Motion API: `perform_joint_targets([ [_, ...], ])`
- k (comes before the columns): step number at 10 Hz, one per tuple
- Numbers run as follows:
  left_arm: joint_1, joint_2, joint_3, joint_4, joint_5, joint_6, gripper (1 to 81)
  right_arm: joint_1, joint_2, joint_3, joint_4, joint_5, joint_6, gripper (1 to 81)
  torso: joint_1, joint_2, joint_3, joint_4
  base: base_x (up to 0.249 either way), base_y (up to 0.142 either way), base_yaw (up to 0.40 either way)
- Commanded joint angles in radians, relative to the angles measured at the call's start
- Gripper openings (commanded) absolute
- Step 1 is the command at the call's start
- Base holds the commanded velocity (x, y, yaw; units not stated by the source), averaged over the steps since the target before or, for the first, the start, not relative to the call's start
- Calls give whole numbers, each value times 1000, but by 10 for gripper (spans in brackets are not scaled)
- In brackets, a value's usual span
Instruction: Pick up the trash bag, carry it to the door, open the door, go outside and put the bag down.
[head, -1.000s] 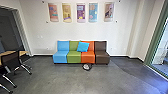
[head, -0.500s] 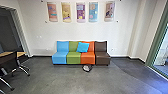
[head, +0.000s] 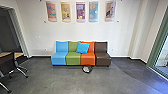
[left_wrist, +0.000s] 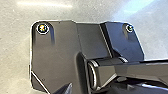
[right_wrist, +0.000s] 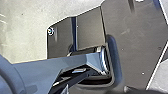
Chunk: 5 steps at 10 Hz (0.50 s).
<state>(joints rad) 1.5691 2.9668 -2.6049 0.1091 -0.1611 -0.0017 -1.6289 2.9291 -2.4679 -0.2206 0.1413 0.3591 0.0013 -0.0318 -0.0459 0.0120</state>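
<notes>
Trash bag (head: 87, 69) lay on flr (head: 62, 80) just in front of orange seat (head: 87, 59), sofa row w/ blue cushion (head: 82, 47) leaning across green & orange backs. L gripper & R gripper: opening n/d, couldn't tell if either held anything. Dark chair (head: 7, 60) on L, green frame (head: 155, 48) on R.

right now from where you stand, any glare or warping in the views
Head view: bluish glare on the floor at lower right, the green frame slants, probably wide-angle distortion; left wrist view: a pale streak and a bluish sheen on the floor; right wrist view: a bluish cast on the jointed bar.
</notes>
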Motion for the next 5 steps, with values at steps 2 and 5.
perform_joint_targets([
  [2,-40,-3,6,14,44,2,811,33,6,11,-22,-48,-11,811,0,0,0,0,152,0,0],
  [5,-40,-3,6,14,44,2,811,33,6,11,-25,-48,-11,811,0,0,0,0,152,0,0],
])
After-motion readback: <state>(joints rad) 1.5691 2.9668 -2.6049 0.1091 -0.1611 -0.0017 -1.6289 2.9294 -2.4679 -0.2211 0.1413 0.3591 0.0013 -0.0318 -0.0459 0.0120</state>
